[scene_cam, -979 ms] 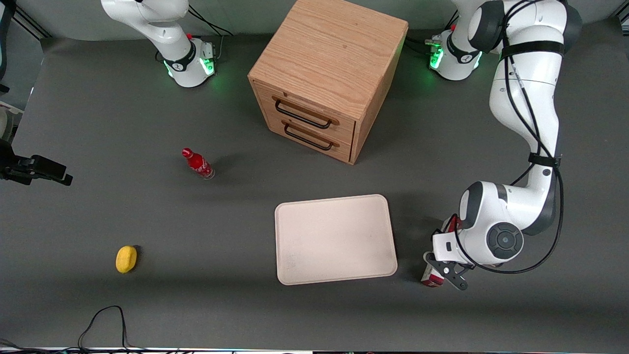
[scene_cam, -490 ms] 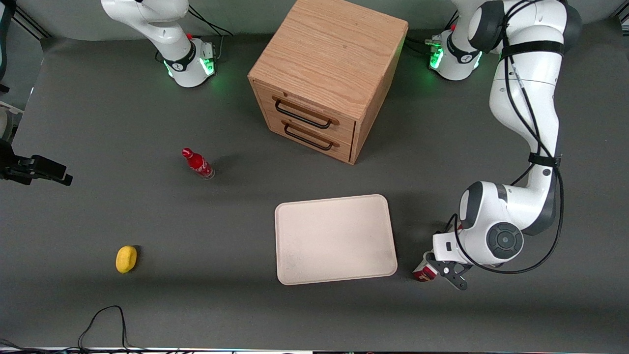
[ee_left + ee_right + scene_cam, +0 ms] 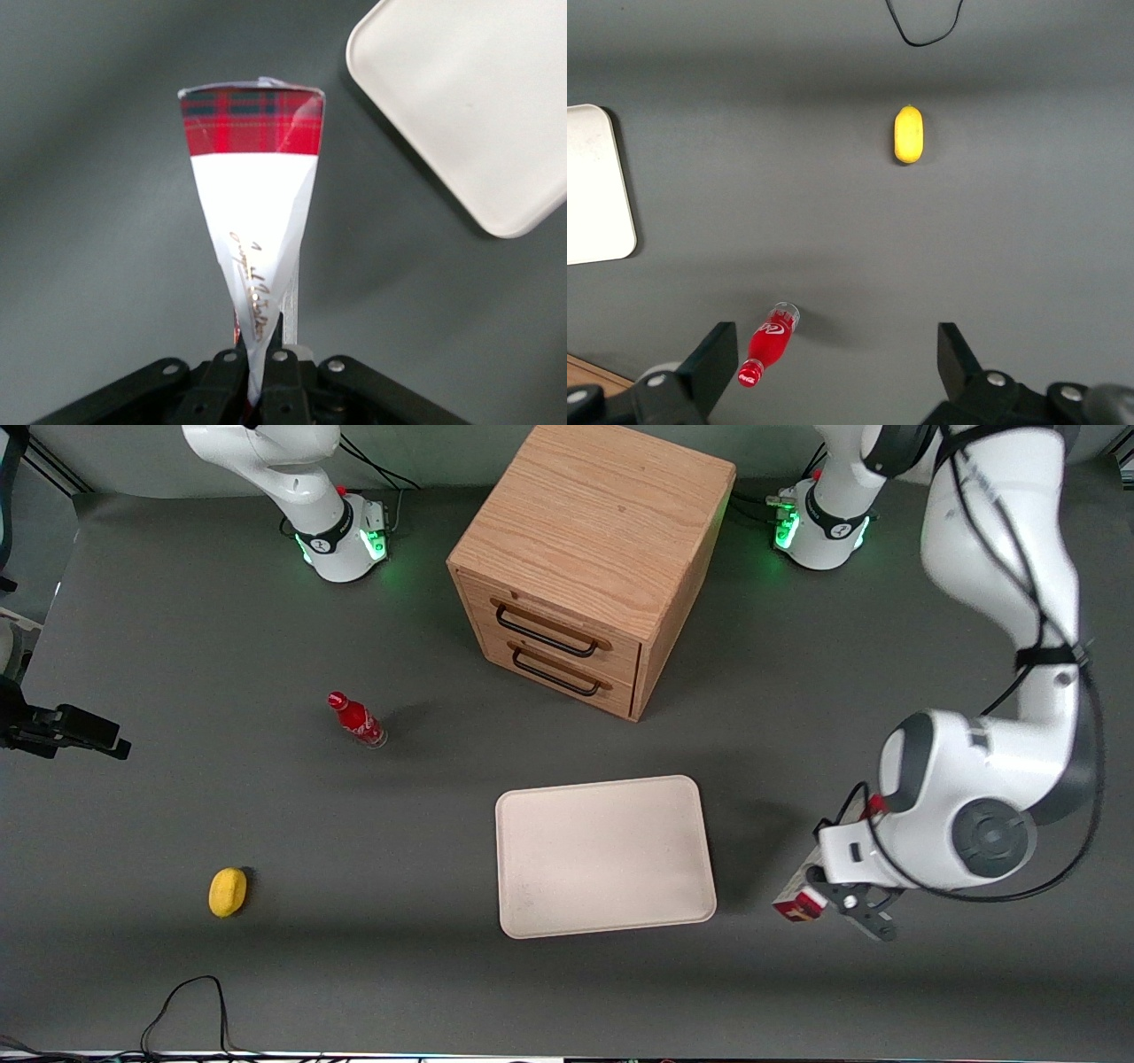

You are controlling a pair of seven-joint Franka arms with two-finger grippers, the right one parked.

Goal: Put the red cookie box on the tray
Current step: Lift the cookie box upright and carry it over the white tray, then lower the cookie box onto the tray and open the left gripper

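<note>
Red cookie box (image 3: pixel 796 904) in gripper (image 3: pixel 819 899), beside tray (image 3: pixel 605 856)

Robotics lab setup, white robot arm (image 3: pixel 992 646) with green-lit base bolted onto a dark grey matte bench (image 3: pixel 221 974), loose black cable (image 3: pixel 190 1001) at its edge, small oak-wood two-drawer cabinet (image 3: pixel 589 558) and a few scattered test props, its gripper (image 3: pixel 819 895) raised beside the tray
</note>
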